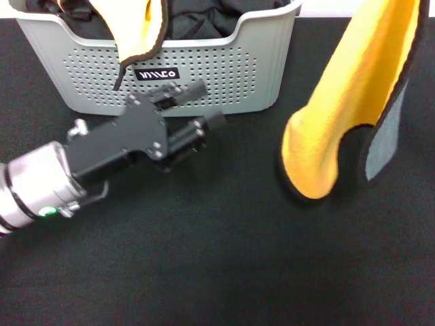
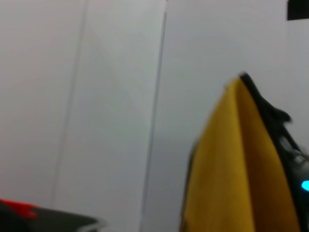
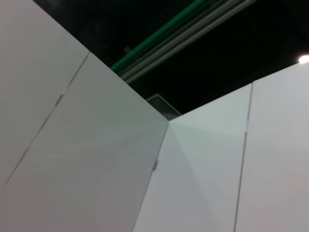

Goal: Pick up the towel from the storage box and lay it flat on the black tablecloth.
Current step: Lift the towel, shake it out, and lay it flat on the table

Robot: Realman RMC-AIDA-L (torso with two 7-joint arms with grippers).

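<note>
Storage box (image 1: 204, 75), light grey, perforated, sits at the far side of the table; its black label (image 1: 157, 74) carries white letters, not legible. Inside: black garments (image 1: 204, 17) and a second yellow black-edged cloth (image 1: 139, 27) draped over the front rim.

Towel (image 1: 357, 102) hangs down at the right, orange-yellow face outward, grey-green underside showing at its lower fold, bottom end touching the black tablecloth (image 1: 217, 265). What holds it is out of frame; right gripper unseen.

Left gripper (image 1: 204, 109) low over the cloth, just before the box front, clear of the towel; jaws' state: partly open.

Wrist views: white wall panels (image 3: 96, 159), dark ceiling, green pipe (image 3: 159, 36).
</note>
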